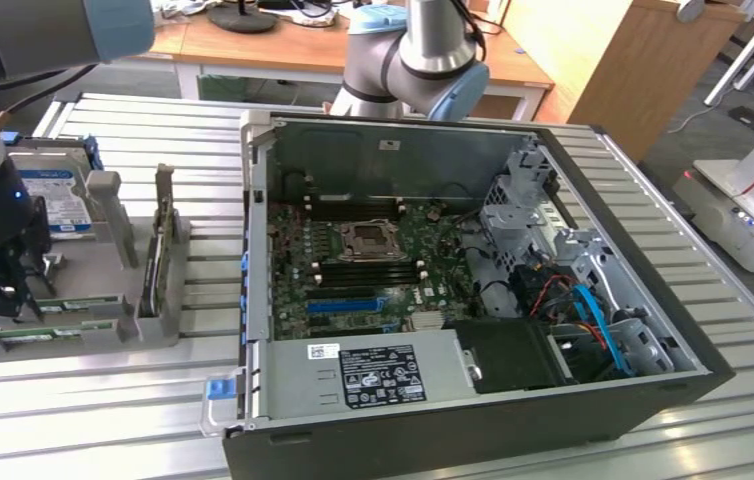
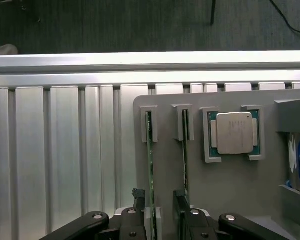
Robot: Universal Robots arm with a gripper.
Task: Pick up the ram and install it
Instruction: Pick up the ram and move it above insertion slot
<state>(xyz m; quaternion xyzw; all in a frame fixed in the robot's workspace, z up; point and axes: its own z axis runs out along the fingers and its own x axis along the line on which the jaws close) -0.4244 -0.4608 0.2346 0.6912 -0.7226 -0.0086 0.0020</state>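
Jaws are spread wide open, gripping nothing, straddling the ram [image 2: 150, 165], a thin green stick standing on edge in a slot of the grey holder [image 2: 230, 195]. A second stick [image 2: 185, 160] runs just beside one jaw. The wrist view catches the square silver CPU [image 2: 234, 132] nearby. The exterior view adds the open PC case [image 1: 391, 160] on the ribbed metal bench [image 1: 84, 420].
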